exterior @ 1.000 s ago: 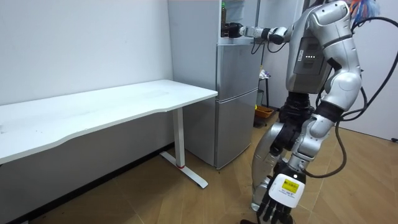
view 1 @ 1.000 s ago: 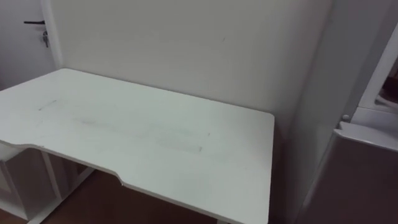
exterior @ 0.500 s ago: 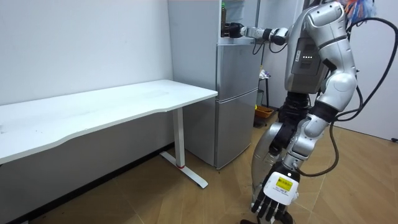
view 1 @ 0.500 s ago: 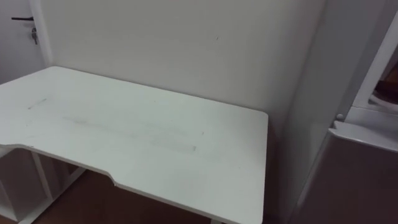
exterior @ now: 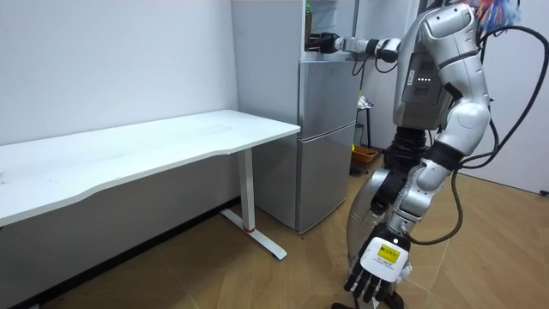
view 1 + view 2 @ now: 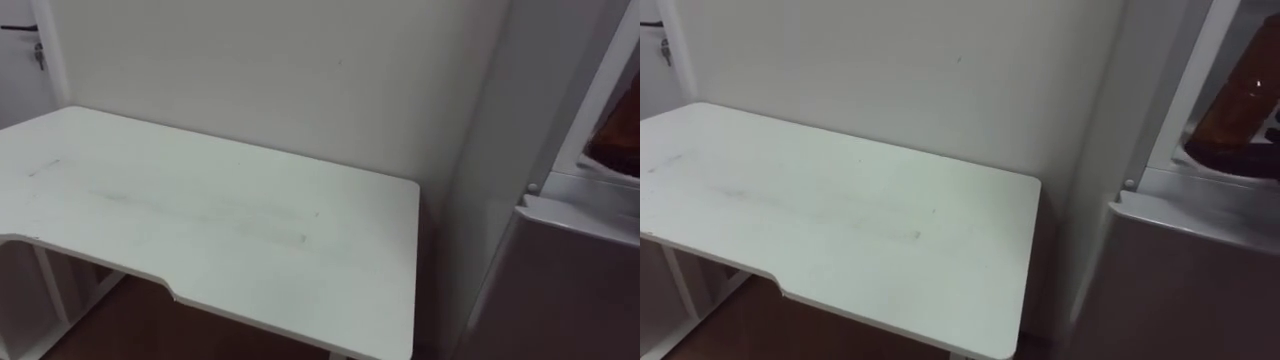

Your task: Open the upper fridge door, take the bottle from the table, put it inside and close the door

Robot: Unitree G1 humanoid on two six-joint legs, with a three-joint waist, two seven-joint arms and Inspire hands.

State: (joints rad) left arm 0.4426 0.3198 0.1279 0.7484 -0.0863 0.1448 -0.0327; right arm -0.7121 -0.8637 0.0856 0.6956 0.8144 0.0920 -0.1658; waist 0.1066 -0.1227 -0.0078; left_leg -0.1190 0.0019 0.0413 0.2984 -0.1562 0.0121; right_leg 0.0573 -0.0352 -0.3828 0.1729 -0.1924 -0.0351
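Bottle: brown shape at far right, inside open upper part of fridge. Right hand reaches in there; cannot tell if gripping. Left hand hangs low, fingers loose. Seat bottle steady on shelf before you let go; pull arm out straight.

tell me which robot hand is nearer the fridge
Right. The right robot hand is up at the upper compartment of the fridge; the left robot hand hangs low near the floor, apart from the fridge.
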